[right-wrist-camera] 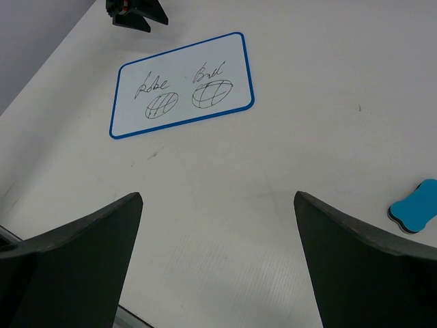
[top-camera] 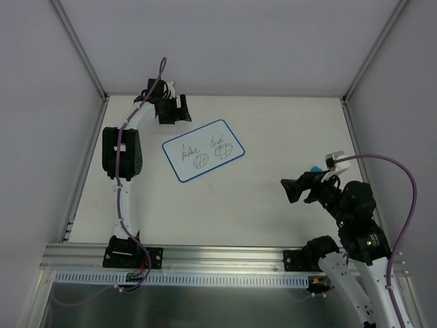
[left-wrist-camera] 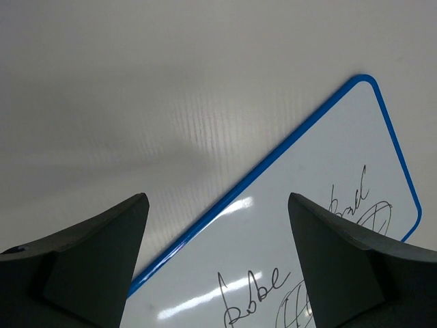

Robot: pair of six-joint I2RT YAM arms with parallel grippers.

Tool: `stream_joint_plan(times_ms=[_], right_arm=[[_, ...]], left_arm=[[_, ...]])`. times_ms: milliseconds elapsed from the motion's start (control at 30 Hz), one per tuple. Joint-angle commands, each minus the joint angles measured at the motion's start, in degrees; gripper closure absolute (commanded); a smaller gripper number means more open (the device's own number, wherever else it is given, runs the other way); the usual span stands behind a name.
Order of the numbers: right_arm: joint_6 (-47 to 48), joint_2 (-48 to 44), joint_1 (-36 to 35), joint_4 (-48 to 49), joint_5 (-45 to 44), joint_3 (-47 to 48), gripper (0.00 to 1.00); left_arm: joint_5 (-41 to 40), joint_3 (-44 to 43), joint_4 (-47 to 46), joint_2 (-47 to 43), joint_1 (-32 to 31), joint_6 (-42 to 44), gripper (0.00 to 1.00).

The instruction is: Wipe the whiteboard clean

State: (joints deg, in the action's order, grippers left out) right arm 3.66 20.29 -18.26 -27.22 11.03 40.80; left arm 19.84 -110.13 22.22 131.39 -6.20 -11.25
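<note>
The whiteboard (top-camera: 203, 150) lies flat at the table's middle, white with a thin blue border, bearing two black scribbles and two hatched circles. It also shows in the left wrist view (left-wrist-camera: 328, 205) and the right wrist view (right-wrist-camera: 183, 85). My left gripper (top-camera: 179, 113) is open and empty, hovering just beyond the board's far left edge. My right gripper (top-camera: 295, 189) is open and empty, to the right of the board and above bare table. A small blue eraser block (right-wrist-camera: 415, 208) lies on the table by the right gripper, mostly hidden in the top view (top-camera: 315, 169).
Grey enclosure walls with metal frame posts (top-camera: 82, 51) surround the white table. An aluminium rail (top-camera: 218, 256) runs along the near edge where both arm bases are bolted. Purple cables trail from each arm.
</note>
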Motion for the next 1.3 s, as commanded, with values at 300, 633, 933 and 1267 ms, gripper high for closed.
stream_joint_plan(times_ms=[300,633,933,1267], right_arm=[[0.6,0.9,-0.5,2.4,2.2,0.1,0.01],[0.5,1.2,-0.5,2.4,2.6,0.2,0.01],[0.3,1.4,-0.5,2.5,2.9,0.1,0.01],[0.0,0.6,-0.5,2.4,2.2,0.0,0.01]], left_arm=[[4.9,-1.7,-0.2,3.0,-2.1,-1.3,0.23],[6.4,0.9,-0.1,3.4,-2.9,-2.2,0.36],[5.9,9.0,-0.2,-0.7,-5.9,-0.9,0.52],[-6.9,20.5,-0.1,-6.8,-11.5,0.1,0.73]])
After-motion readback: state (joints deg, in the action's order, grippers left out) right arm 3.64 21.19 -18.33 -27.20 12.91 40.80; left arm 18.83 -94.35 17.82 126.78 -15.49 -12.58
